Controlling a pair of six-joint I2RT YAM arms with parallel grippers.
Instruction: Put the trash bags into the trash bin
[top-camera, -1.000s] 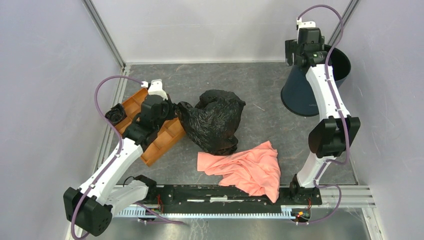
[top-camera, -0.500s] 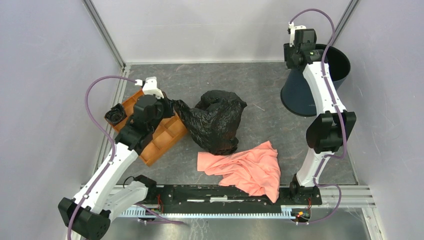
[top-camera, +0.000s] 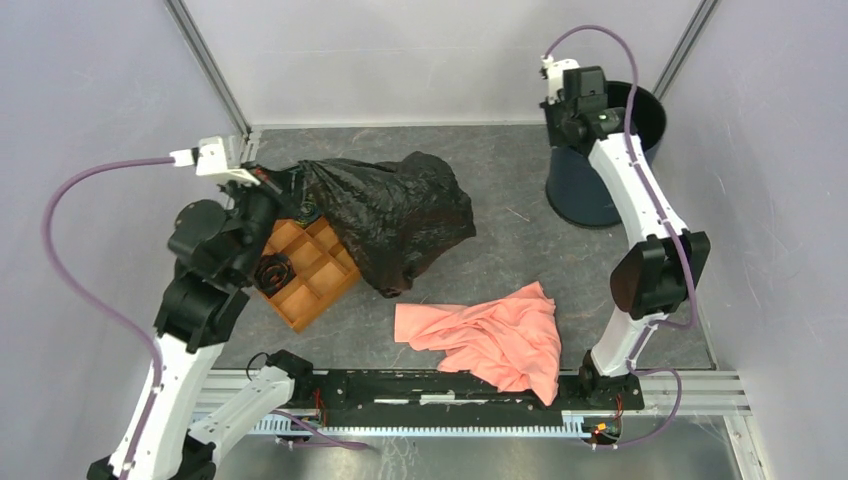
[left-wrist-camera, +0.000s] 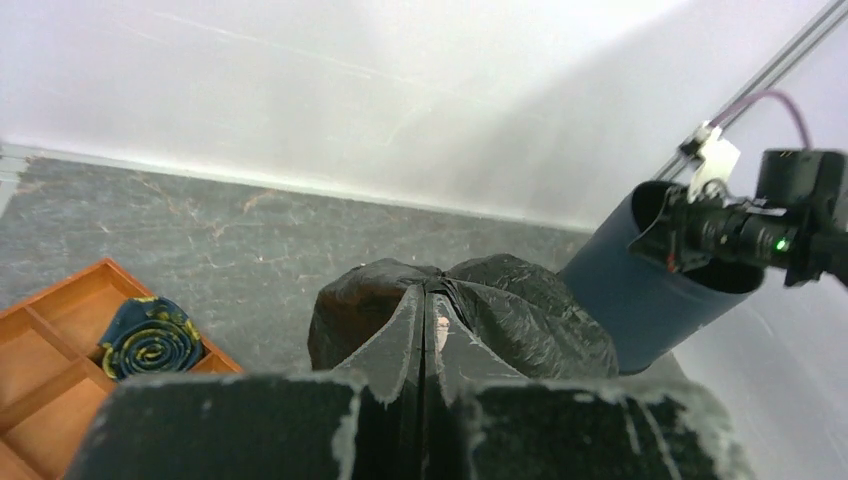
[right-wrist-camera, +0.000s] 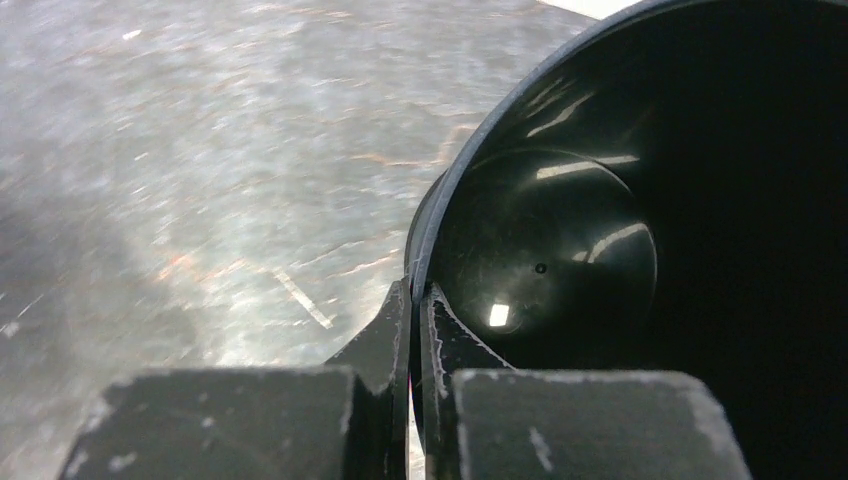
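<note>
The wrinkled black trash bag (top-camera: 400, 220) lies in the middle of the floor with one corner pulled up to the left. My left gripper (top-camera: 290, 185) is raised over the orange tray and is shut on that corner; in the left wrist view the film is pinched between its fingertips (left-wrist-camera: 432, 295), and the bag's bulk (left-wrist-camera: 500, 330) hangs beyond them. The dark blue trash bin (top-camera: 585, 190) stands tilted at the back right. My right gripper (top-camera: 565, 128) is shut on the bin's left rim (right-wrist-camera: 425, 235), and the black inside of the bin (right-wrist-camera: 620, 220) faces the right wrist camera.
A salmon-pink cloth (top-camera: 490, 335) lies crumpled at the front centre. The orange compartmented tray (top-camera: 315, 285) sits at the left under my left arm and holds a dark rolled item (top-camera: 270, 272). Walls close in the back and both sides.
The right gripper has shut on the bin's rim and shifted left, pulling the bin with it. The left arm has risen and swung left, stretching the bag up over the tray.
</note>
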